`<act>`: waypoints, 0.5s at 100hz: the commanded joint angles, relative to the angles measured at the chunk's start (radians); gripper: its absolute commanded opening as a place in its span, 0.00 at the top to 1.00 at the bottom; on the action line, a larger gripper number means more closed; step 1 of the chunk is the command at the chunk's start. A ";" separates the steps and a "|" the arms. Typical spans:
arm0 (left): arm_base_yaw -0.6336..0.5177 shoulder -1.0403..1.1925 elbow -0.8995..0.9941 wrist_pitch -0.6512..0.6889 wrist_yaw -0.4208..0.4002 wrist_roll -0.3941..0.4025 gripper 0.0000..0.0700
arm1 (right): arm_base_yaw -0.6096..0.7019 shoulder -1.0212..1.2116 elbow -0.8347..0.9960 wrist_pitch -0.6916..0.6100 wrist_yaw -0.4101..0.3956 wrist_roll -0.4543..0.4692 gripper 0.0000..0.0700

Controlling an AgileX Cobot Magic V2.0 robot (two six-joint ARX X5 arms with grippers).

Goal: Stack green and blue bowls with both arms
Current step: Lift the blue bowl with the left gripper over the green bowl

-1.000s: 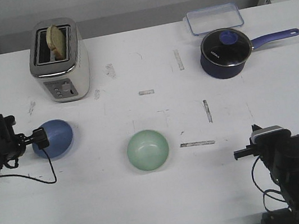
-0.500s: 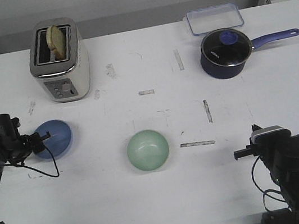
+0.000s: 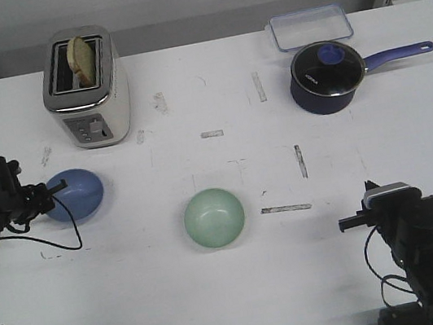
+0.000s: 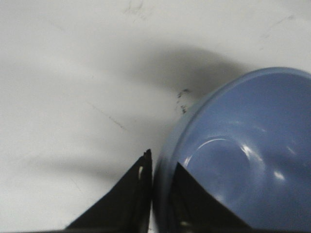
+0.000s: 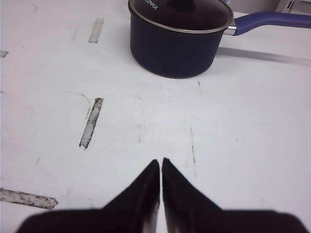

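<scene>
The blue bowl (image 3: pixel 74 195) sits at the left side of the desk (image 3: pixel 237 291), in front of the toaster (image 3: pixel 86 88). It is tilted, its rim raised on the side of the left gripper (image 3: pixel 41 198) and its open inside showing toward the camera in the front view. The left gripper's jaws are closed on that rim: the left wrist view shows one finger (image 4: pixel 126 199) outside the wall and the other inside the blue bowl (image 4: pixel 243 155), with the wall pinched between them.

The green bowl (image 3: pixel 214 217) stands upright near the middle of the desk, mouth up, well apart from the blue one, with bare desk between them.

The right gripper (image 5: pixel 161 187) is at the near right edge, jaws pressed together on nothing, pointing toward the dark blue saucepan (image 5: pixel 181 36), whose handle runs to the robot's right. A clear container (image 3: pixel 309 28) lies just behind the saucepan. A slice of bread (image 3: pixel 83 58) stands in the toaster.
</scene>
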 commanded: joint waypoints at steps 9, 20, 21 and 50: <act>-0.029 -0.079 0.118 -0.031 0.064 -0.069 1.00 | 0.001 0.005 0.010 0.008 0.000 0.010 1.00; -0.085 -0.139 0.182 -0.063 0.110 -0.094 1.00 | 0.001 0.005 0.010 0.008 0.000 0.011 1.00; -0.092 -0.145 0.186 -0.065 0.113 -0.097 1.00 | 0.001 0.005 0.010 0.008 0.000 0.011 1.00; -0.432 -0.239 0.206 -0.111 0.135 -0.126 1.00 | 0.001 0.005 0.010 0.002 -0.001 0.013 1.00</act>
